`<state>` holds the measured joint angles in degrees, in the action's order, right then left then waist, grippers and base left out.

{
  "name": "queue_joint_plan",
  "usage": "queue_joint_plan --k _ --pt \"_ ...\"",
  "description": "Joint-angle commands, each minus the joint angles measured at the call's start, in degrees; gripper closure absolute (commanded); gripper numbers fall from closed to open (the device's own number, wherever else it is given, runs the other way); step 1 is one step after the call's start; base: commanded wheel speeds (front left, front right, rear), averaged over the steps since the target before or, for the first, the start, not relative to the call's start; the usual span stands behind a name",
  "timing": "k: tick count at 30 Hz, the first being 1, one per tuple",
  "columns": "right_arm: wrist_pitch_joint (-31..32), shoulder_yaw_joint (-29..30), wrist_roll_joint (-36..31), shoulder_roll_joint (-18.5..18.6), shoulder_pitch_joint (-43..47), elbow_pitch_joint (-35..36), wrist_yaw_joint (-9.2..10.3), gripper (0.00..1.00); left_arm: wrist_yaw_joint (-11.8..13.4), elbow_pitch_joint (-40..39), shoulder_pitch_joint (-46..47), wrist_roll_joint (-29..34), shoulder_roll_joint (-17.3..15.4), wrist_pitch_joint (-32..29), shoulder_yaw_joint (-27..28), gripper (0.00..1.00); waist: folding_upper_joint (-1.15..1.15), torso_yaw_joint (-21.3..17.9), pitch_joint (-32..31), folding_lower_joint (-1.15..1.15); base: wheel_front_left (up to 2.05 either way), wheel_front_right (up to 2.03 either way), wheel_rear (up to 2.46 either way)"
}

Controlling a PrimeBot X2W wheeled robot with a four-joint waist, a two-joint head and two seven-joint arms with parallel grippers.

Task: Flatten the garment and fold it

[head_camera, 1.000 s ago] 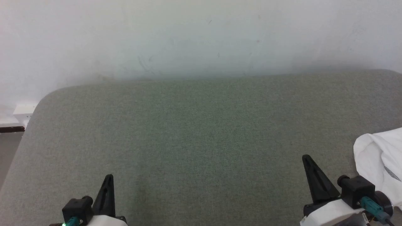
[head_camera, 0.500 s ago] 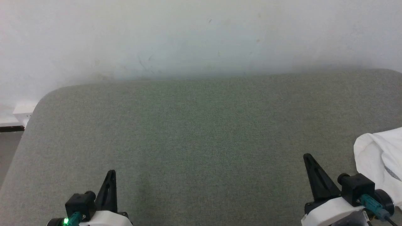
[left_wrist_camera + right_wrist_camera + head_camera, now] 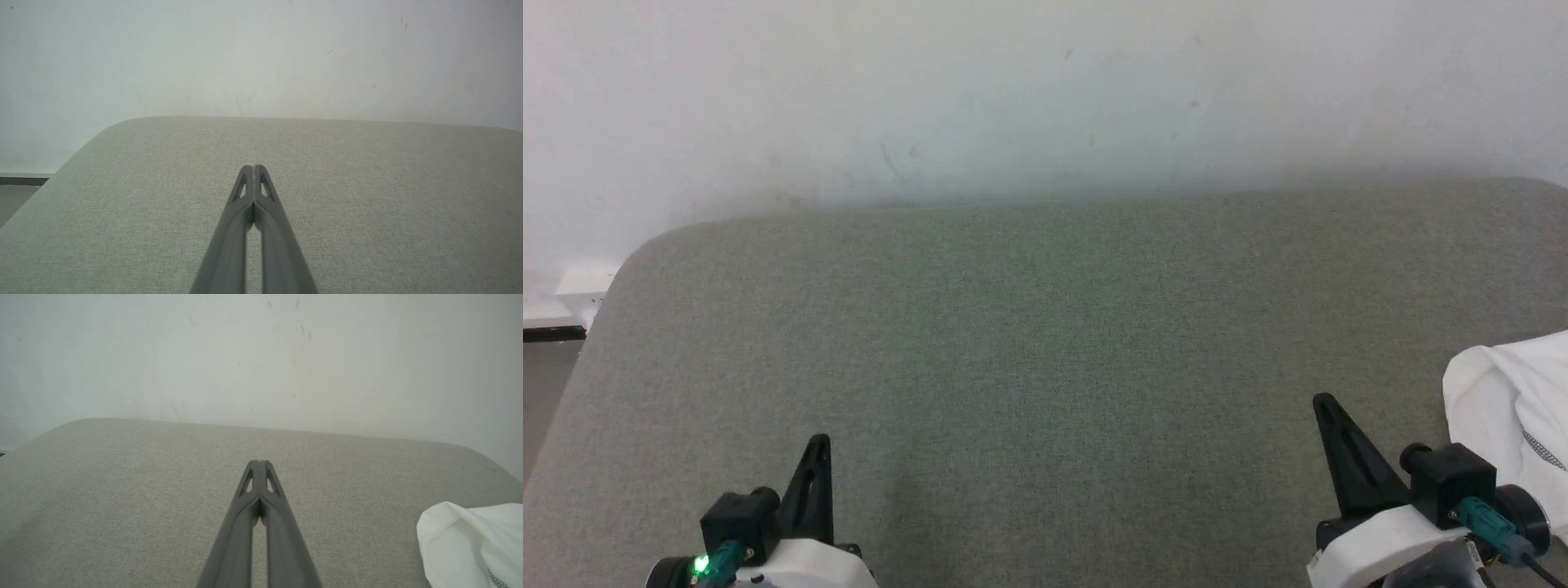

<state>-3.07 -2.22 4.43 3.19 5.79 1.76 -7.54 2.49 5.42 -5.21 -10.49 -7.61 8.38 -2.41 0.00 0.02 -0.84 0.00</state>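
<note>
Grey-green woven cloth covers the table (image 3: 1045,327), which is rounded at its far left corner and backed by a scuffed white wall (image 3: 1045,98). At far left, past the table edge, I see a strip of floor (image 3: 541,392) and a dark skirting line.

Lower left: the left hand (image 3: 818,445) has both dark fingers pressed together tip to tip, over bare cloth. My left wrist view shows the same meeting tips. A green light (image 3: 698,563) glows at its connector.

Lower right: the right hand (image 3: 1323,402) has its fingers likewise pressed together, slanting up and to the left.

Far right: the garment (image 3: 1499,400) lies on the table as a crumpled white heap, cut off by the frame edge, with a grey-black stitched seam showing. It sits to the right of the right hand's fingers, apart from them.
</note>
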Motion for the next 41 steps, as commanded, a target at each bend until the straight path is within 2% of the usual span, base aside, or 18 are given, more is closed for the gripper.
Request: queue_joint_plan --k 1,41 --pt "0.07 0.15 -0.51 -0.13 -1.06 -0.16 0.02 1.0 -0.36 -0.43 1.09 0.63 0.25 -0.33 0.33 1.0 0.0 0.0 0.01 0.0 0.0 0.0 0.0" --pt "1.65 1.24 -2.57 -0.23 -3.55 -1.0 0.04 1.0 -1.48 -3.06 3.26 5.81 2.61 -4.56 1.42 1.0 0.0 -0.01 0.45 0.0 0.0 0.0 0.0"
